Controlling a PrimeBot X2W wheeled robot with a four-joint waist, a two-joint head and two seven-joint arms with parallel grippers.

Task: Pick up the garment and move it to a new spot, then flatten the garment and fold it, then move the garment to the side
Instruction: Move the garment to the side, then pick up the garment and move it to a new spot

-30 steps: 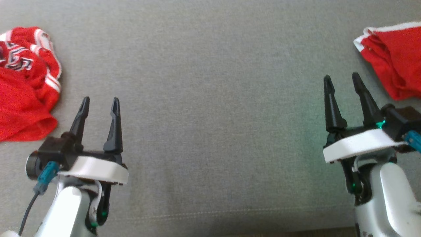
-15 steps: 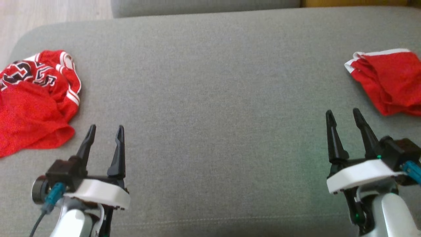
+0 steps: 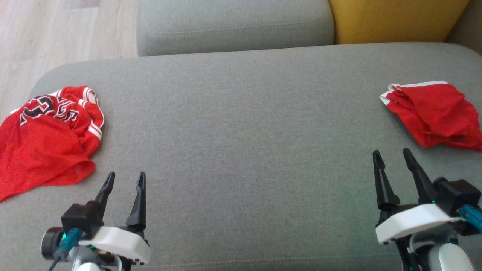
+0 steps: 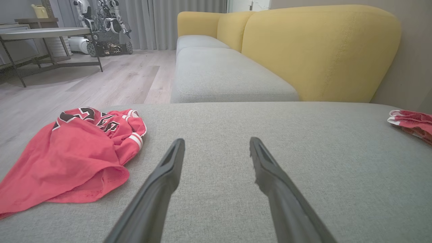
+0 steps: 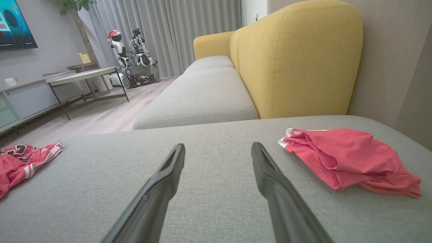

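both grippers are hovering empty over a grey sofa seat point(image 3: 241, 124), the left gripper point(image 3: 126, 175) and the right gripper point(image 3: 391, 152) each holding its dark fingers spread wide apart. the crumpled red jersey point(image 3: 45, 143) is lying by the seat's left edge, near the left gripper but apart from it. a second red garment point(image 3: 433, 113), seemingly folded, is resting at the far right. the jersey is probably the one awaiting pickup. the risk: a shallow pinch catching one loose layer could be dragging it over the edge onto the floor point(image 3: 56, 34), or the robot could be reaching for the wrong garment.
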